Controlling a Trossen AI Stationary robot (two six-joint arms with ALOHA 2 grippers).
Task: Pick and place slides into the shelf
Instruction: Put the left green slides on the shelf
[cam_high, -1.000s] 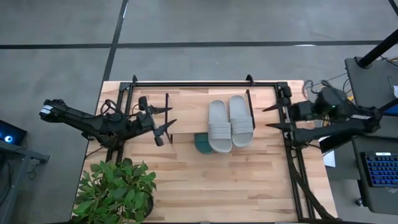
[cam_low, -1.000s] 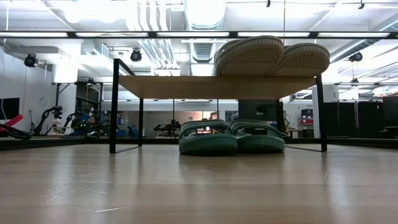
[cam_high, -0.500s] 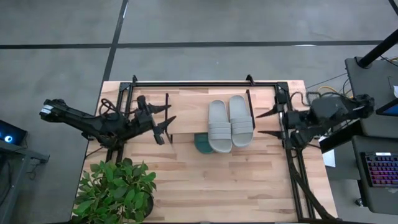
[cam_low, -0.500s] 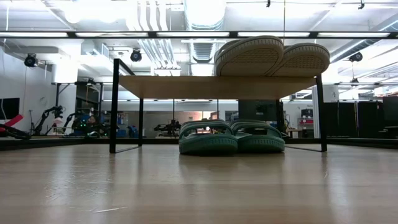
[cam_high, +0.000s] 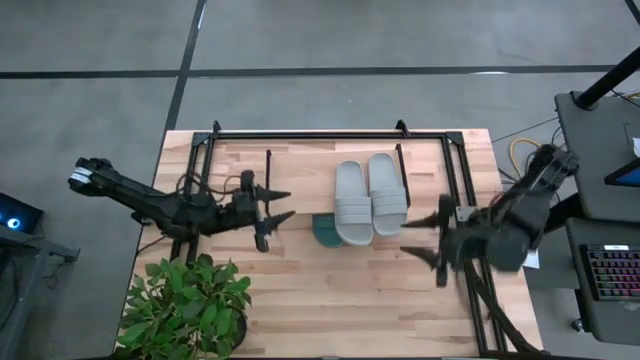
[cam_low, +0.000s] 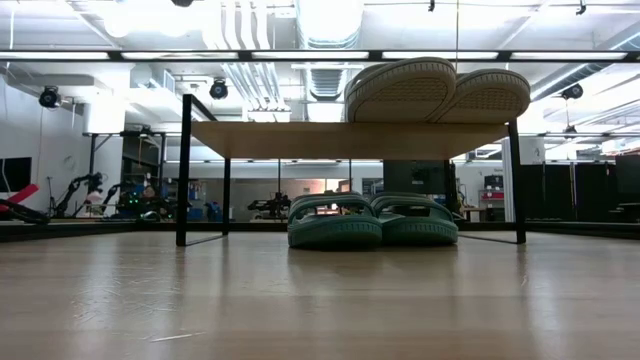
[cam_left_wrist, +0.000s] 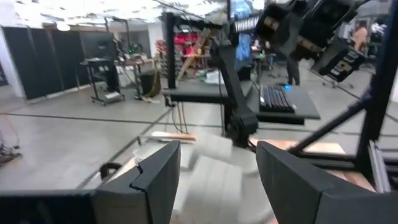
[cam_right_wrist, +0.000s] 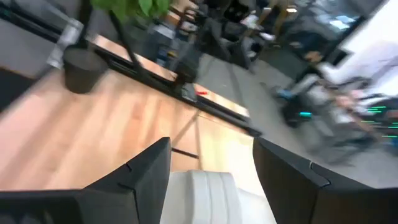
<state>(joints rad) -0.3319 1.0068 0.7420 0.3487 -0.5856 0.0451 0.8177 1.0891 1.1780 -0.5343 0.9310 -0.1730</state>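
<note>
Low view, nearest first: bare table (cam_low: 320, 300) across the lower frame; past it, at centre, the two teal slides (cam_low: 372, 222) side by side on the table under the shelf (cam_low: 350, 138); on its top board, upper centre right, the two grey slides (cam_low: 438, 90), soles toward the camera. All four slides are unchanged from the earlier frames. High view, centre: grey slides (cam_high: 370, 200) paired on the shelf board, one teal toe (cam_high: 325, 230) showing at its lower edge. Left gripper (cam_high: 275, 205), centre left of frame, jaws spread and holding nothing; it sits slightly lower and further right than a second ago. Right gripper (cam_high: 425, 238), centre right, jaws likewise spread and empty; its arm has swung from the right edge of the table down and inward toward the shelf, blurred with motion. Potted plant (cam_high: 190, 305) at lower left. Judgement: every slide appears placed, grey above and teal below, so the task looks complete or nearly so, with both arms repositioning, not carrying.
</note>
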